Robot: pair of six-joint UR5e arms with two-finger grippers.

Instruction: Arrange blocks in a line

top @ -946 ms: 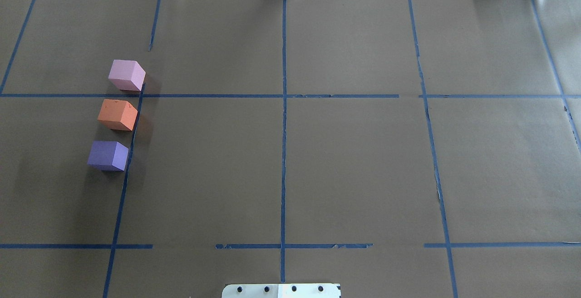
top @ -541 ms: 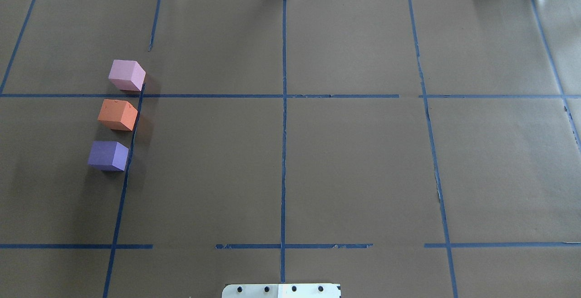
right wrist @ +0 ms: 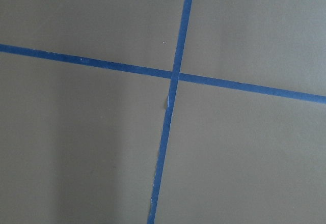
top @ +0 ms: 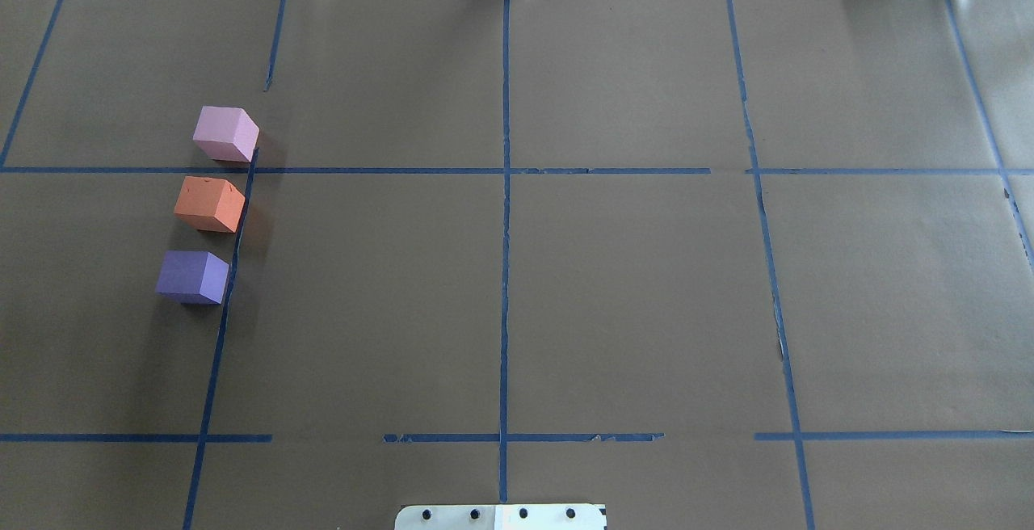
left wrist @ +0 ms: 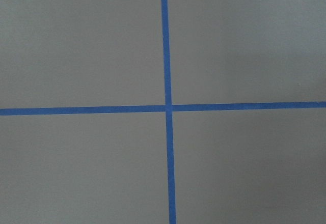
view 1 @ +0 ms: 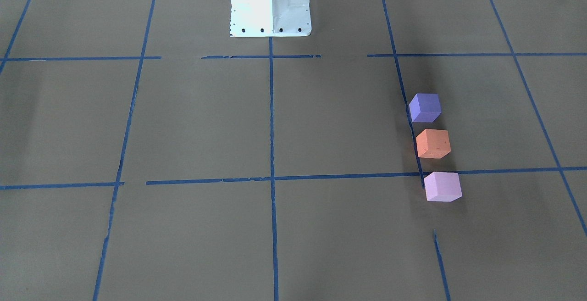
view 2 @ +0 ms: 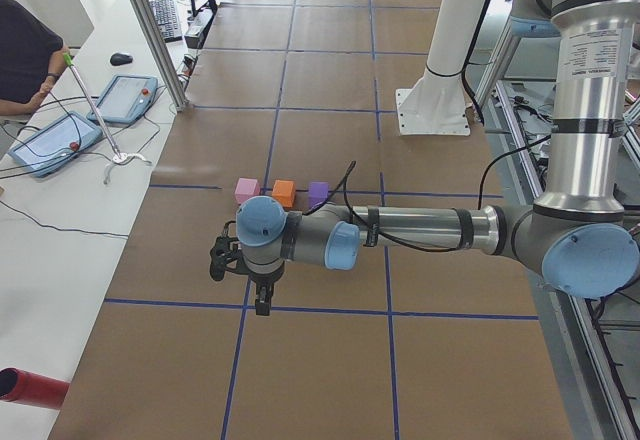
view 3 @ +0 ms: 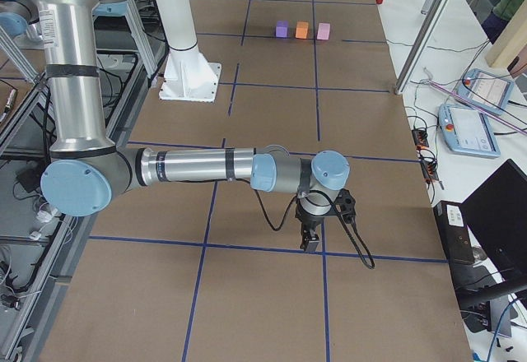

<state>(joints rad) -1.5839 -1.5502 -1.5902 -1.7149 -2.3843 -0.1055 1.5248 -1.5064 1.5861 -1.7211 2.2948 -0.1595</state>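
Observation:
Three blocks stand in a near-straight row on the brown paper on the robot's left side, with small gaps between them: pale pink (top: 225, 133), orange (top: 209, 204), violet (top: 192, 276). The front-facing view shows the same row: violet (view 1: 425, 107), orange (view 1: 433, 143), pink (view 1: 442, 186). My left gripper (view 2: 262, 300) shows only in the exterior left view, hanging over a tape crossing well away from the blocks. My right gripper (view 3: 311, 243) shows only in the exterior right view, far from the blocks (view 3: 302, 29). I cannot tell whether either is open or shut. Both wrist views show only tape lines.
Blue tape lines (top: 504, 231) grid the brown paper. The white robot base (view 1: 269, 2) stands at the table's near-robot edge. Tablets (view 2: 122, 97) and a metal post (view 2: 150, 30) stand on the operators' side. A person sits at the far left of the exterior left view.

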